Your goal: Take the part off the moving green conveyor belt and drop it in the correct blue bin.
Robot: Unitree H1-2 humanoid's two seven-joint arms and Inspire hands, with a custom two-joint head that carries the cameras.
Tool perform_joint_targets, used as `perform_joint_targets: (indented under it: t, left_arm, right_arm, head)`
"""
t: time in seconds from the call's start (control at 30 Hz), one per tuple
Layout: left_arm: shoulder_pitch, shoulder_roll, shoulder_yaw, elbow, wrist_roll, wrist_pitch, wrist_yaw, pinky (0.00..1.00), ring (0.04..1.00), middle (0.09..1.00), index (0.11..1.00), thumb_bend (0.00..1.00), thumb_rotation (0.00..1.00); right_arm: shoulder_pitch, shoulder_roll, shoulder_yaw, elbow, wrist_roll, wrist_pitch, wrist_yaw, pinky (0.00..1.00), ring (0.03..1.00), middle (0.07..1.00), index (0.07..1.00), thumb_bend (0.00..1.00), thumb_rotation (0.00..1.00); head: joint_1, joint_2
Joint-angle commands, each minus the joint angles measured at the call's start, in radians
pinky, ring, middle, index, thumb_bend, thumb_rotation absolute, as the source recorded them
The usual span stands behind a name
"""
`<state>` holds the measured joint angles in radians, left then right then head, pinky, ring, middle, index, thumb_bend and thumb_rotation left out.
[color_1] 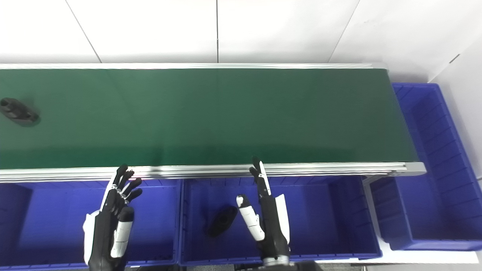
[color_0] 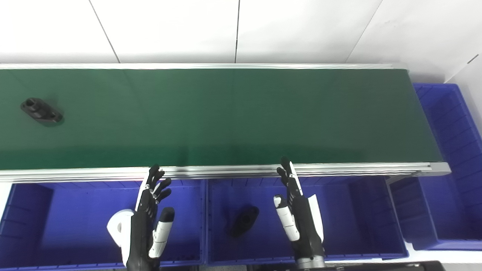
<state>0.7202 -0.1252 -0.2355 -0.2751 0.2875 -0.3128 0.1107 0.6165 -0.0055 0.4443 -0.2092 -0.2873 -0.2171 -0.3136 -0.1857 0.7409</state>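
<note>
A black flanged part (color_0: 40, 111) lies on the green conveyor belt (color_0: 226, 116) at its far left. A second black part (color_0: 243, 220) lies in the middle blue bin (color_0: 361, 214). My left hand (color_0: 148, 222) is open and empty above the left blue bin (color_0: 75, 222), just in front of the belt's near rail. My right hand (color_0: 297, 218) is open and empty above the middle bin, to the right of the part inside it. Both hands are far from the part on the belt.
A third blue bin (color_0: 452, 158) stands at the belt's right end and wraps round its corner. The belt's aluminium rail (color_0: 339, 169) runs between the belt and the bins. White wall panels rise behind the belt.
</note>
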Motion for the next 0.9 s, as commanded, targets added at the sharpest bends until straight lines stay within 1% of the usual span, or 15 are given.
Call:
perform_joint_targets:
  t: [0.0,0.1,0.13,0.27,0.4,0.43,0.5,0.53,0.7,0.77,0.87]
  left_arm:
    - [0.015,-0.017,-0.029,-0.015,0.010,-0.037,0.010,0.80,0.841,0.914,0.918,0.59,0.94]
    - [0.024,-0.011,-0.040,-0.032,0.007,-0.011,-0.003,0.84,0.852,0.927,0.929,0.58,0.94]
    - [0.025,-0.010,-0.042,-0.034,0.008,-0.008,-0.004,0.83,0.849,0.926,0.929,0.58,0.94]
    - [0.023,-0.016,-0.048,-0.015,0.017,-0.023,0.011,0.80,0.840,0.918,0.919,0.60,0.92]
    - [0.026,-0.016,-0.057,-0.016,0.022,-0.009,0.005,0.82,0.849,0.927,0.925,0.61,0.92]
    - [0.023,-0.020,-0.056,-0.007,0.030,-0.021,0.013,0.82,0.849,0.928,0.925,0.61,0.92]
    - [0.018,-0.028,-0.055,0.009,0.051,-0.043,0.030,0.74,0.814,0.895,0.898,0.66,0.90]
    - [0.016,-0.030,-0.056,0.015,0.056,-0.052,0.034,0.72,0.810,0.888,0.891,0.66,0.90]
    - [-0.002,-0.014,-0.057,0.053,0.033,-0.101,0.027,0.72,0.831,0.912,0.906,0.65,0.88]
    - [-0.002,-0.009,-0.057,0.042,0.043,-0.080,0.017,0.72,0.841,0.921,0.913,0.67,0.88]
    - [-0.006,-0.004,-0.054,0.044,0.055,-0.078,0.019,0.70,0.836,0.918,0.911,0.68,0.88]
  right_arm:
    - [0.067,0.129,0.106,-0.007,-0.001,-0.044,0.008,0.98,0.958,0.984,0.993,0.68,1.00]
    - [0.067,0.124,0.100,-0.005,0.000,-0.053,0.009,0.97,0.958,0.984,0.993,0.67,1.00]
    - [0.067,0.123,0.099,-0.003,0.001,-0.056,0.009,0.97,0.957,0.984,0.992,0.67,1.00]
    - [0.069,0.118,0.092,-0.012,0.010,-0.050,0.017,0.98,0.963,0.989,0.995,0.69,1.00]
    - [0.072,0.115,0.082,-0.018,0.014,-0.048,0.023,0.99,0.965,0.994,0.998,0.68,1.00]
    - [0.073,0.114,0.080,-0.020,0.016,-0.047,0.024,0.99,0.966,0.994,0.998,0.68,1.00]
    - [0.074,0.113,0.076,-0.023,0.018,-0.046,0.027,1.00,0.969,0.996,1.000,0.67,1.00]
    - [0.075,0.112,0.075,-0.024,0.018,-0.045,0.029,1.00,0.971,0.998,1.000,0.67,1.00]
    - [0.072,0.113,0.070,-0.020,0.006,-0.046,0.028,0.99,0.965,0.996,1.000,0.68,1.00]
    - [0.071,0.113,0.069,-0.017,0.006,-0.050,0.027,0.99,0.963,0.995,1.000,0.68,1.00]
    - [0.071,0.113,0.069,-0.015,0.006,-0.048,0.028,0.98,0.963,0.996,1.000,0.69,1.00]
  head:
    - [0.009,-0.001]
    - [0.030,-0.005]
    - [0.030,-0.005]
    - [0.055,-0.008]
    - [0.077,-0.010]
    - [0.088,-0.011]
    - [0.092,-0.011]
    - [0.092,-0.011]
    - [0.089,-0.012]
    - [0.089,-0.012]
    - [0.083,-0.012]
